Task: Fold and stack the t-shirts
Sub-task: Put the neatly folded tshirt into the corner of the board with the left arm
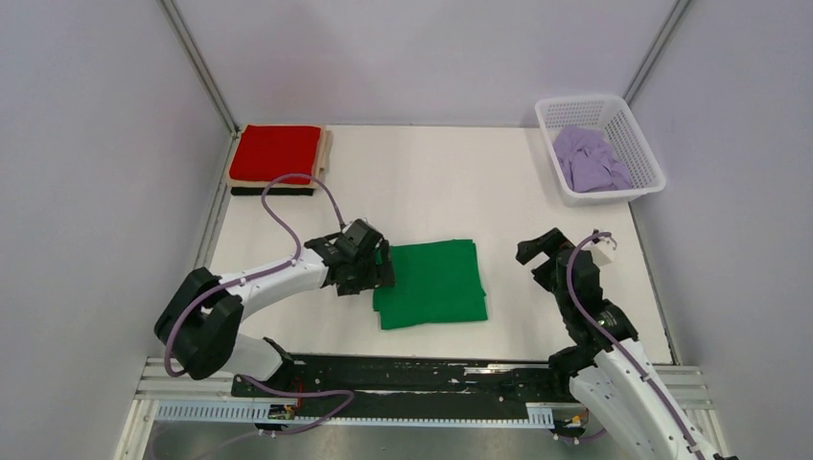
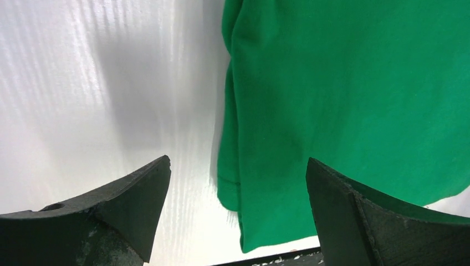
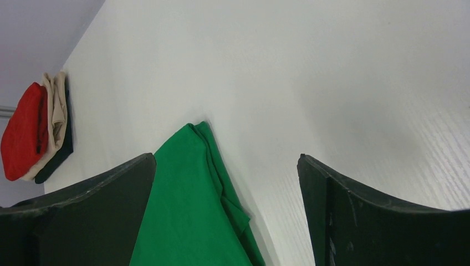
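Lying folded flat near the middle of the surface (image 1: pixel 431 172), slightly toward 6 o'clock, the green shirt (image 1: pixel 429 284) forms a neat rectangle. The left hand (image 1: pixel 386 268) sits at the shirt's 9 o'clock edge with its jaws spread fully apart and nothing held. The left wrist view shows one finger over bare surface and the other over green cloth; whether either touches the cloth cannot be told. The right hand (image 1: pixel 540 245) stands at the shirt's 3 o'clock, apart from it, jaws wide and empty. At 11 o'clock sits a folded stack: red shirt (image 1: pixel 278 151) on top, beige shirt (image 1: pixel 326 153) beneath, black shirt (image 1: pixel 273 191) at the bottom. At 1 o'clock, a white basket (image 1: pixel 614 110) holds the crumpled lilac shirt (image 1: pixel 590 161).
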`<state>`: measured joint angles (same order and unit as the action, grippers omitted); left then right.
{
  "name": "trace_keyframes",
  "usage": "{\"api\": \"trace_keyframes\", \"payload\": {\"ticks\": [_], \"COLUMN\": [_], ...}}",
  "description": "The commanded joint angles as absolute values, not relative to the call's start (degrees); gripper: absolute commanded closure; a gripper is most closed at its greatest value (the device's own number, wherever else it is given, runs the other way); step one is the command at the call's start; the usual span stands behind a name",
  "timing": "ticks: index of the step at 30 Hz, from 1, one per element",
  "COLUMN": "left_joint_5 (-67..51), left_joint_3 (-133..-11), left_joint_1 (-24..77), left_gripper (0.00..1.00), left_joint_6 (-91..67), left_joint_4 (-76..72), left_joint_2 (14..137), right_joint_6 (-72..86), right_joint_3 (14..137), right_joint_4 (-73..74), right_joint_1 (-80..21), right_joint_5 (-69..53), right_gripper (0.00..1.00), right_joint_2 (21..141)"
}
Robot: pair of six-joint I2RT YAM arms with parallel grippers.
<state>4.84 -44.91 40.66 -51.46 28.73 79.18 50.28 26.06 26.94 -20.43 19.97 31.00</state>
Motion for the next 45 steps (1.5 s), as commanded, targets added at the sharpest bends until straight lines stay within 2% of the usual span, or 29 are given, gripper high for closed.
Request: {"api": "trace_keyframes", "payload": {"ticks": [1, 13, 17, 18, 19, 21, 22, 27, 35, 40, 45], "left_joint_5": [7.1, 9.76, 11.98, 12.8, 13.34, 15.98, 18.37, 30.14, 58.14, 63.33, 61.09], "left_joint_3": [-45.73, -51.68, -54.76, -56.14, -57.03, -60.04, -62.29, -69.36, -81.33, -83.9, -86.99], "left_joint_1": [42.28, 47.4, 48.18, 48.28, 48.35, 48.61, 48.71, 48.68, 47.6, 43.54, 36.36], "left_gripper": [0.04, 0.34, 0.56, 0.65, 0.7, 0.97, 0.99, 1.0, 1.0, 1.0, 1.0], "left_joint_6": [-56.09, -59.34, -59.25, -58.71, -58.36, -57.01, -55.93, -49.99, -34.9, -21.68, -8.54], "left_joint_4": [25.26, 27.39, 29.16, 29.83, 30.43, 33.99, 35.19, 43.19, 50.86, 43.24, 31.32], "left_joint_2": [82.17, 97.23, 101.88, 102.84, 104.53, 107.21, 107.79, 109.52, 111.44, 111.35, 110.37], "right_joint_6": [50.08, 50.19, 49.97, 49.99, 49.89, 49.9, 49.89, 49.75, 49.49, 49.23, 49.63], "right_joint_3": [26.89, 26.24, 26.02, 25.94, 25.87, 25.67, 25.54, 25.44, 25.68, 25.96, 25.96], "right_joint_4": [30.19, 31.05, 31.12, 31.11, 31.25, 31.2, 31.25, 31.2, 31.21, 31.14, 30.83], "right_joint_1": [-20.24, -20.23, -20.13, -20.13, -20.11, -20.14, -20.13, -20.04, -19.98, -20.0, -19.95], "right_joint_5": [24.38, 27.9, 28.69, 28.87, 29.12, 29.66, 29.91, 30.58, 30.94, 31.75, 32.82], "right_gripper": [0.0, 0.0, 0.0, 0.0, 0.0, 0.0, 0.0, 0.0, 0.0, 0.0, 0.0], "right_joint_2": [31.38, 34.81, 34.81, 34.84, 34.75, 34.75, 34.72, 34.86, 34.58, 34.61, 34.6]}}
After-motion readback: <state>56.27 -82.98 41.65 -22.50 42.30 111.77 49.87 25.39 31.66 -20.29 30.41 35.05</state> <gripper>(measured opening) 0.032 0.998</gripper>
